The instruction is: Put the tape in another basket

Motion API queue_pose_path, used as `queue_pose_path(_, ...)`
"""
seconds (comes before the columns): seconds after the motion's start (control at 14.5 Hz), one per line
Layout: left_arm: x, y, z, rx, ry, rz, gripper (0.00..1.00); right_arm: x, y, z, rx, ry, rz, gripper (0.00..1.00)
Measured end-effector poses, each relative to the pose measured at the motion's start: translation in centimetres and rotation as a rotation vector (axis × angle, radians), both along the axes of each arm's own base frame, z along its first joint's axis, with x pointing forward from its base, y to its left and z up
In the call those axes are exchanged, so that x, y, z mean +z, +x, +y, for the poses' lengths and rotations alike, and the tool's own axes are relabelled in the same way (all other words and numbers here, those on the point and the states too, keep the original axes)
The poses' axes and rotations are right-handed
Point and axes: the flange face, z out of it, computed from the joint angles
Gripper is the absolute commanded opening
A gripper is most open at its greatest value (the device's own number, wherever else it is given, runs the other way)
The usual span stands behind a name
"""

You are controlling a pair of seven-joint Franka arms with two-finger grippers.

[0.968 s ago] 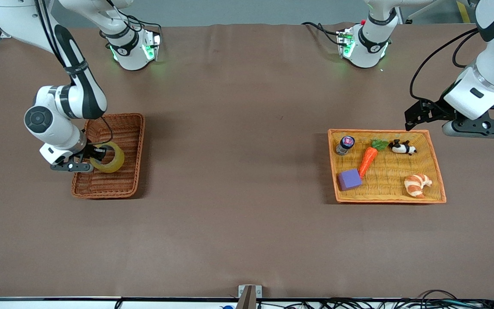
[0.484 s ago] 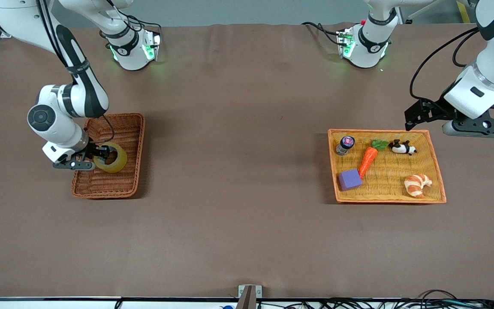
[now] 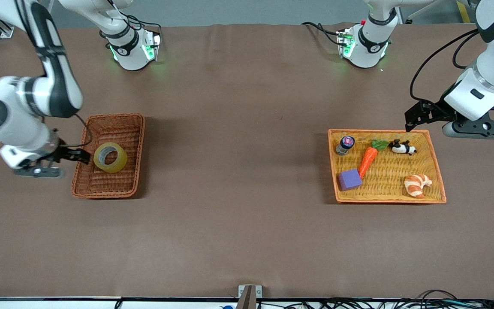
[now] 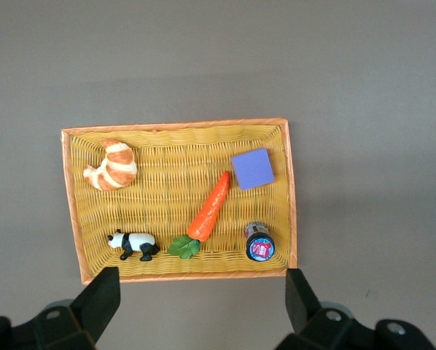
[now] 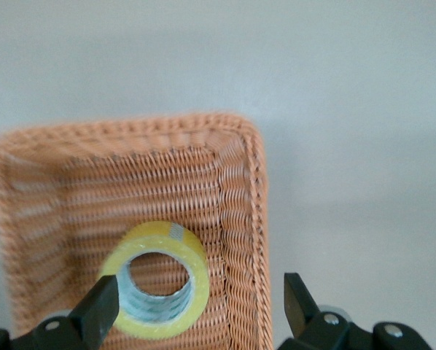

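Now that the right gripper (image 3: 64, 156) has let go and backed out past the rim at the left of the frame, its fingers stand apart and empty, and the tape (image 3: 110, 157) lies flat inside the reddish-brown wicker basket (image 3: 120, 122), where half a second ago the fingers were still at it. That release suggests the move is essentially done. Across at the right of the frame, the left gripper (image 3: 418, 118) waits, jaws spread, over the top edge of the orange-yellow woven tray (image 3: 384, 195) holding the carrot (image 3: 368, 159) and croissant (image 3: 417, 184).
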Motion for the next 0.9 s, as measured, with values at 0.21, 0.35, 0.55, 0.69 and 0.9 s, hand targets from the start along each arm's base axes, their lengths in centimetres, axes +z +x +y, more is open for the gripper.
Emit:
queue_pose_path(0.21, 0.0, -0.1, -0.5, -0.005, 0.000, 0.000, 1.00, 8.8, 1.7, 0.3, -0.020, 0.015, 0.018, 1.00)
queue_pose_path(0.35, 0.2, -0.2, -0.9, 0.009, -0.002, -0.002, 1.00, 13.8, 1.5, 1.7, -0.011, 0.029, 0.042, 1.00)
queue_pose_path(0.55, 0.7, -0.2, -0.6, 0.038, -0.004, -0.011, 1.00, 20.0, -0.5, 3.1, 0.001, 0.042, 0.030, 1.00)
queue_pose_path(0.69, 0.8, -0.2, 0.0, 0.049, -0.004, -0.011, 1.00, 22.8, -2.5, 3.5, 0.004, 0.048, 0.026, 1.00)
queue_pose_path(0.9, 0.7, -0.3, 0.4, 0.056, -0.001, 0.006, 1.00, 24.0, -3.5, 3.6, 0.005, 0.051, 0.020, 1.00)
